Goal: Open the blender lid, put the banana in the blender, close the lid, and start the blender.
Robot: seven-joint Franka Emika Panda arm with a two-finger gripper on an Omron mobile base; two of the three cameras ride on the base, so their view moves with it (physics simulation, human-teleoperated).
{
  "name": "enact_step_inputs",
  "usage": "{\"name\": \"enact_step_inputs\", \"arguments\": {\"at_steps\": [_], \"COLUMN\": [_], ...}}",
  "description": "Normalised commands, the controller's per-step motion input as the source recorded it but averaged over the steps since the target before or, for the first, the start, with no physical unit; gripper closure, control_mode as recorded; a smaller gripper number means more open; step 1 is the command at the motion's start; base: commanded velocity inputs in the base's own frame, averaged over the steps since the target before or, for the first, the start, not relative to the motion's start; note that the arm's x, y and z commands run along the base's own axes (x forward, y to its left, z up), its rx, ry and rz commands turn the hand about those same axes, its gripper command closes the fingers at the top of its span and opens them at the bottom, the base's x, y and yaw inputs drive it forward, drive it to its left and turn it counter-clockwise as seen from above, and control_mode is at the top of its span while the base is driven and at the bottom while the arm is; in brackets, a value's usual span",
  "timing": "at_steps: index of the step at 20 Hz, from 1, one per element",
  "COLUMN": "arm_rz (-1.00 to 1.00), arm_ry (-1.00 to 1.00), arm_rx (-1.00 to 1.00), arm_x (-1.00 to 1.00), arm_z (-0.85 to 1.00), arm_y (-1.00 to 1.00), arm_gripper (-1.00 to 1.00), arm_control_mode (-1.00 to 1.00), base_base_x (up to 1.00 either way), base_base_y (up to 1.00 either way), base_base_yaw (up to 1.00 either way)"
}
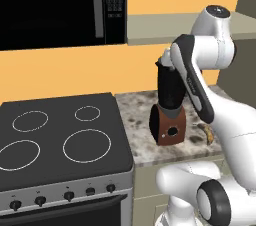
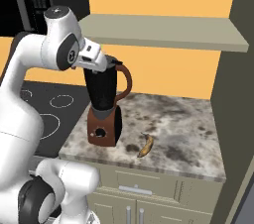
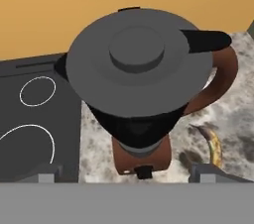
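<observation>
The blender [image 1: 170, 105] [image 2: 104, 104] stands on the marble counter [image 2: 178, 124] next to the stove, its dark jar on a brown base with a round black button. The blender lid [image 3: 136, 59], a dark grey disc with a central knob, sits on the jar's top, its tab pointing toward the curved handle [image 3: 218, 79]. My gripper [image 3: 130, 173] [image 2: 108, 62] hovers just above the lid, open, its fingertips [image 3: 47, 172] spread wide with nothing between them. The banana [image 2: 146, 145] [image 1: 208, 133] [image 3: 214, 143] lies on the counter to the right of the blender's base.
A black stove top [image 1: 60, 135] with white burner rings adjoins the counter on the left. A microwave [image 1: 60, 5] hangs above it. A shelf [image 2: 163, 32] runs over the counter, and a dark wall [image 2: 233, 94] closes the right side.
</observation>
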Motion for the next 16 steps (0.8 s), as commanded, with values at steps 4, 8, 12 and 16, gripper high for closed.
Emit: {"name": "enact_step_inputs", "arguments": {"at_steps": [4, 8, 12, 16], "arm_rz": [0.00, 0.00, 0.00, 0.00], "arm_ry": [0.04, 0.09, 0.06, 0.03], "arm_rx": [0.00, 0.00, 0.00, 0.00], "arm_x": [0.45, 0.53, 0.46, 0.44], "arm_z": [0.18, 0.03, 0.00, -0.05], "arm_y": [-0.03, -0.06, -0.07, 0.00], "arm_gripper": [-1.00, -1.00, -1.00, -1.00], "arm_control_mode": [-1.00, -1.00, -1.00, -1.00], "base_base_x": [0.00, 0.00, 0.00, 0.00], "base_base_y": [0.00, 0.00, 0.00, 0.00], "base_base_yaw": [0.00, 0.00, 0.00, 0.00]}}
